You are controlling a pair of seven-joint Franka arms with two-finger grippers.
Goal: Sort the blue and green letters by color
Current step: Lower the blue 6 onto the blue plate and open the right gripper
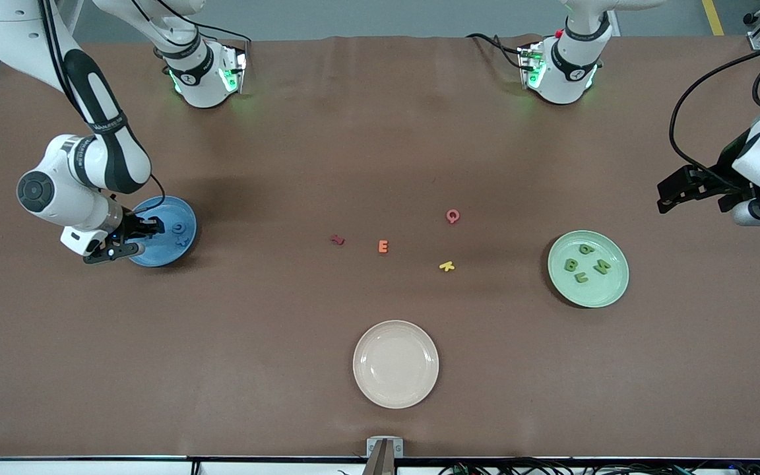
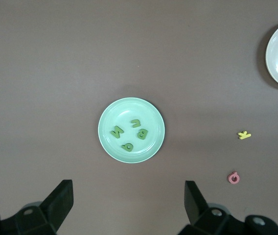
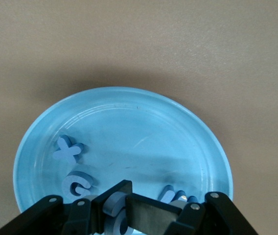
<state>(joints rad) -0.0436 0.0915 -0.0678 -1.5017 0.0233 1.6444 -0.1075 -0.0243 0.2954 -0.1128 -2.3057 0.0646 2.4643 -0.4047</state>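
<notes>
The blue plate (image 1: 170,256) lies toward the right arm's end of the table. My right gripper (image 1: 154,229) is low over it, shut on a blue letter (image 3: 113,204) held between its pads (image 3: 151,215). On the plate (image 3: 129,122) lie a blue X (image 3: 68,149), a blue G (image 3: 75,185) and a third blue letter (image 3: 171,196). The pale green plate (image 1: 612,290) toward the left arm's end holds several green letters (image 1: 584,265). My left gripper (image 1: 667,194) waits high over the table beside that plate, open and empty; its wrist view shows the plate (image 2: 129,110) and its green letters (image 2: 142,133).
Mid-table lie a dark red letter (image 1: 337,240), an orange E (image 1: 383,247), a pink Q (image 1: 452,216) and a yellow K (image 1: 446,266). A cream plate (image 1: 396,363) sits nearer the front camera than these.
</notes>
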